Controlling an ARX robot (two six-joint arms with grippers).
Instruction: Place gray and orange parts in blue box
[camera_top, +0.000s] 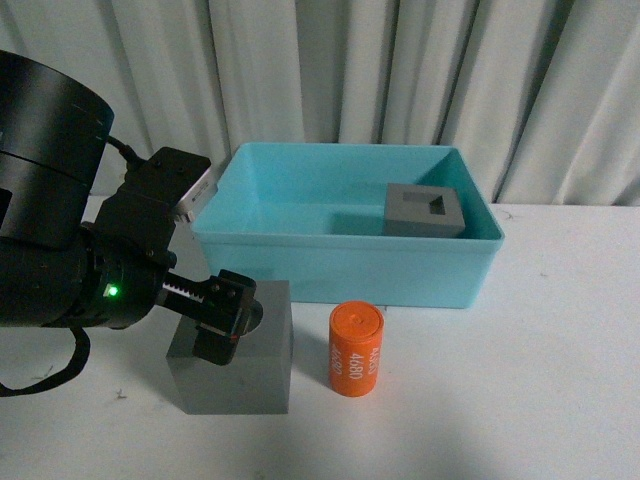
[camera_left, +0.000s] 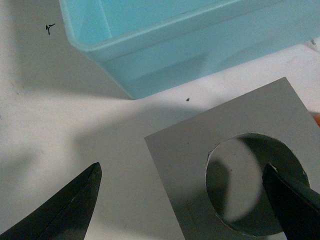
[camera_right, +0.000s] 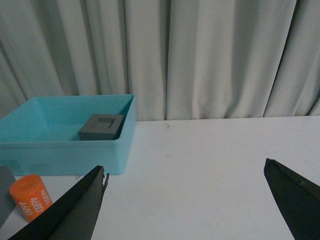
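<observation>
Only one gray cube (camera_top: 425, 212), rectangular-holed, inside the blue box (camera_top: 340, 272)

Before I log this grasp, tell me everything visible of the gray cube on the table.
The gray cube is matte, plastic-looking, with a round hole in its top. It stands upright on the white table, just in front of the blue box without touching it, the orange cylinder beside it. The open left gripper straddles one wall: one finger at the hole, one outside.
</observation>
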